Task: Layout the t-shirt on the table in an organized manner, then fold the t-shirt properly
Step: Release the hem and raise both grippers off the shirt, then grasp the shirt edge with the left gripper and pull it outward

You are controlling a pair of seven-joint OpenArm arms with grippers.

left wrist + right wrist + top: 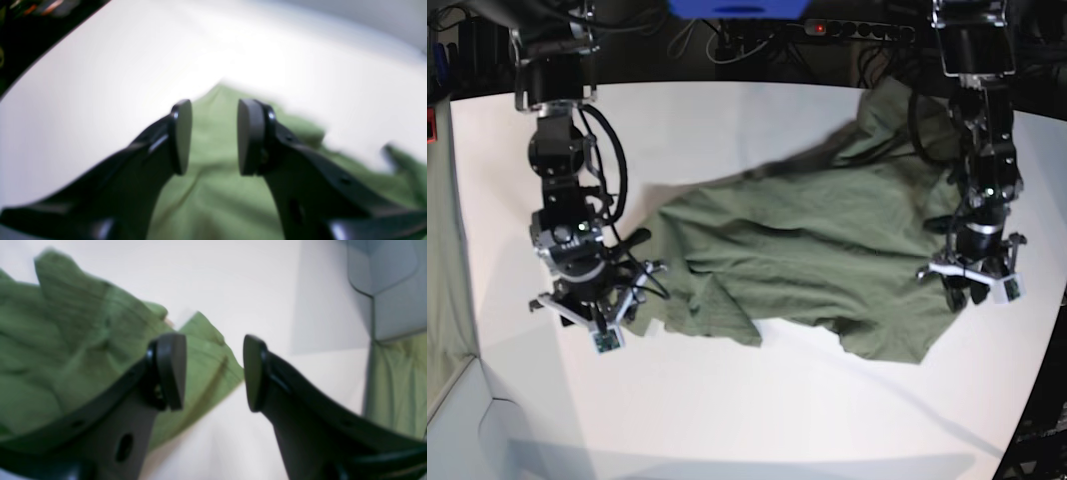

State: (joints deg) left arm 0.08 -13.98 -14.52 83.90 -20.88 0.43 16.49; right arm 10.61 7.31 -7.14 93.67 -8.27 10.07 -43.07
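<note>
Both of our black two-fingered grippers, the left gripper (214,136) and the right gripper (213,371), stand with jaws apart and nothing between them, each poised at one side edge of the one olive-green cotton t-shirt (812,255). It lies rumpled across the middle of the single wide white table (757,410). We judge the cloth light, soft and limp, best pinched at hem corners or shoulders.

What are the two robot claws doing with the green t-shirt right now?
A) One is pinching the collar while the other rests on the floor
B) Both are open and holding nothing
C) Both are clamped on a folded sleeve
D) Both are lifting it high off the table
B: the wrist views show the left gripper and right gripper with a clear gap between their pads, and the crumpled t-shirt lies loose on the table.
</note>
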